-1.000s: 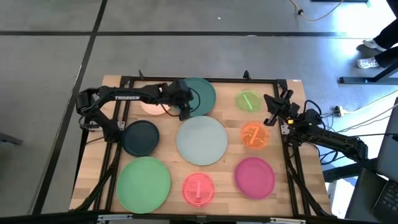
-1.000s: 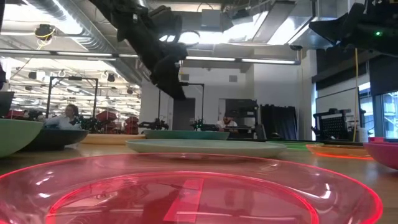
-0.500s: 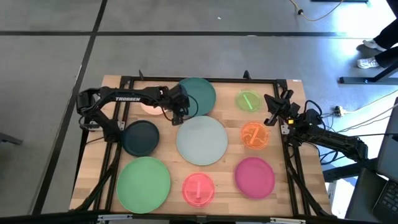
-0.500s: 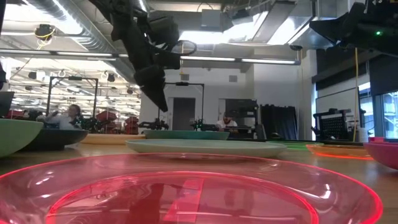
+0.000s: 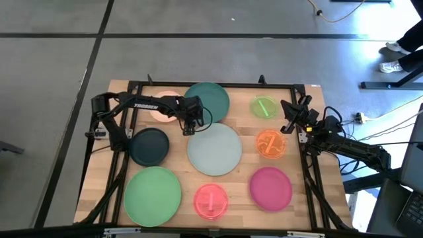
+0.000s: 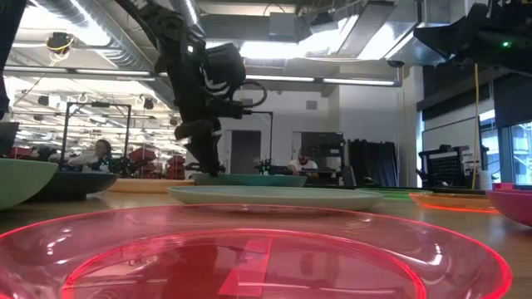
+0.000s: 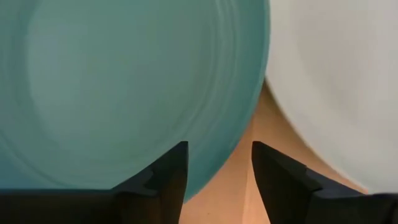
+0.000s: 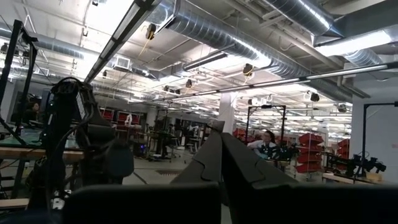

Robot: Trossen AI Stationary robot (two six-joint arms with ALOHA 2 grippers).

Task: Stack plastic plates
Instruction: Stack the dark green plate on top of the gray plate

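Left end effector [image 5: 190, 127] released, fingers straddling the teal plate's [image 5: 213, 100] rim near the tabletop's [image 5: 310, 165] far edge, pale blue plate [image 5: 215, 149] just beside; right end effector [image 5: 288, 125] clenched, raised by the right edge

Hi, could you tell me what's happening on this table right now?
The robot is set to stack plastic plates, but all nine lie spread singly on the wooden table. The left gripper is open and low over the near edge of the teal plate, beside the pale blue plate, holding nothing. The right gripper is shut and waits, raised at the table's right side by the orange plate.
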